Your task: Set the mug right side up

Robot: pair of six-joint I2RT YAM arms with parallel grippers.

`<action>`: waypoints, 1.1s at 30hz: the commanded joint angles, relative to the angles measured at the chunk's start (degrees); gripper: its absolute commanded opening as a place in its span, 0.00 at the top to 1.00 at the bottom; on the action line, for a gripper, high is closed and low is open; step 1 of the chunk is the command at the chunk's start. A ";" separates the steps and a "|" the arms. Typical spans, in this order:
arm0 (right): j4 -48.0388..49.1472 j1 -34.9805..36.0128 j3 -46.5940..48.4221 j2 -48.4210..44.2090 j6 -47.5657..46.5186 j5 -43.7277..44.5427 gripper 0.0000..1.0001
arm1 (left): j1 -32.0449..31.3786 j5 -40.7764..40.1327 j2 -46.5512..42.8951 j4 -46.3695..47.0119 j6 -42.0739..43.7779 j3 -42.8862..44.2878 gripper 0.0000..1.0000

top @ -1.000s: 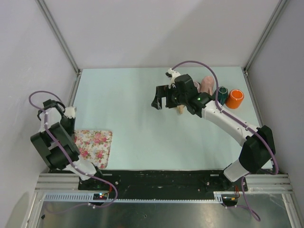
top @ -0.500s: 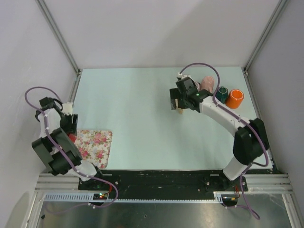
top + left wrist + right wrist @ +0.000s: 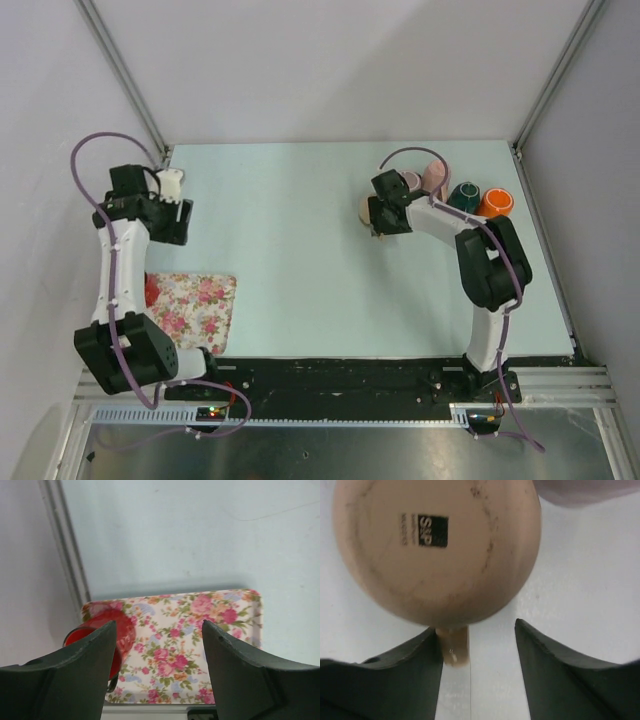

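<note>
Clearly inverted: beige mug [image 3: 437, 550] sits base-up on the table [image 3: 290, 250], just right of the middle. Right gripper [image 3: 475, 630] is part-open, straddling its handle [image 3: 455, 647] to flip it (nothing clamped). Left gripper [image 3: 158, 627] is open and empty.

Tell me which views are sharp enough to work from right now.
Right wrist: the beige mug fills the frame, its S&P mark readable, claw fingers dark and blurred. Left wrist: floral tray slightly soft. Top external: evenly lit, no glare.
</note>
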 commanded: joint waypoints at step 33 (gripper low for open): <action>64.92 11.80 5.93 -16.26 38.30 -45.57 1.00 | -16.97 58.64 6.66 1.57 -33.74 36.31 0.12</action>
